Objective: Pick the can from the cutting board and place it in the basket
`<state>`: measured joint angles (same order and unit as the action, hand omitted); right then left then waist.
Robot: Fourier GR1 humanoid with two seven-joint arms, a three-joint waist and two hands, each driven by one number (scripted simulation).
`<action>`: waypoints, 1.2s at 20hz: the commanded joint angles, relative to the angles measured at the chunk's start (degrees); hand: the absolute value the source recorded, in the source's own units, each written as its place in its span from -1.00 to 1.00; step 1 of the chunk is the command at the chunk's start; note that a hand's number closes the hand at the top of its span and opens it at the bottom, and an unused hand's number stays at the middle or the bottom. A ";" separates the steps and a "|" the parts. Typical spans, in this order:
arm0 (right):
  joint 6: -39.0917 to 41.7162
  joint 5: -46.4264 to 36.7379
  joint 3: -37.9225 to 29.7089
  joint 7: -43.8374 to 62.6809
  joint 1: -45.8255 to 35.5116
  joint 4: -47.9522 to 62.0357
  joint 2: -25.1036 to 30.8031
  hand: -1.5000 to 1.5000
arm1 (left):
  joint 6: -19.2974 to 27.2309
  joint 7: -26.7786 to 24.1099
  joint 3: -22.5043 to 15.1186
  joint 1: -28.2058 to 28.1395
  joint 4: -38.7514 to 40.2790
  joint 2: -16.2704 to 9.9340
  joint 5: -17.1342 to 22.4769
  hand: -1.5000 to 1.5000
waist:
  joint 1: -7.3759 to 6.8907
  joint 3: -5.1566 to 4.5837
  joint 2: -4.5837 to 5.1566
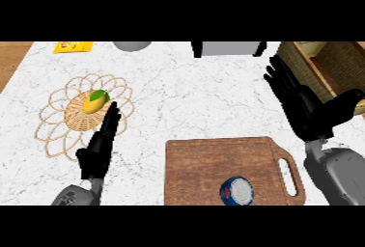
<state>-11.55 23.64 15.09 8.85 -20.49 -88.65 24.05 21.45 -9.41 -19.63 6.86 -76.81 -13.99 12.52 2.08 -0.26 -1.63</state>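
Observation:
A blue can (237, 191) with a silver top stands near the front edge of the brown wooden cutting board (214, 159). A wicker placemat (64, 130) with a woven centre sits at the left and holds a yellow and green fruit (95, 101). My left hand (100, 144) is open with fingers straight, over the placemat's right rim. At the right, above and beyond the board's handle, my right hand (303, 103) is open, well apart from the can.
A grey appliance (228, 48) and a grey bowl (132, 45) stand at the counter's far edge, with a yellow packet (73, 46) at far left. The basket sits at the far right.

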 commanded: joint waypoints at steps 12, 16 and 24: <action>22.33 -2.73 4.90 -45.59 20.68 -16.20 -13.06 -1.00 | -4.95 14.18 4.04 2.31 0.73 -12.62 -0.10 0.00 | -0.33 0.41 0.88; 15.00 -10.42 2.04 -41.39 29.81 -23.46 -5.60 -1.00 | -6.93 14.39 5.76 2.98 1.51 -13.66 0.97 0.00 | 0.05 0.21 1.07; 17.93 -27.19 -8.80 -28.62 31.32 -26.94 19.74 -1.00 | -5.16 17.07 4.83 3.96 -0.13 -12.88 -0.13 0.00 | 0.55 0.07 0.89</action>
<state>3.15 2.11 9.86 -23.25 7.95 -113.31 33.36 16.13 6.98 -14.72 10.97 -75.78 -26.74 12.61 2.90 -0.18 -0.76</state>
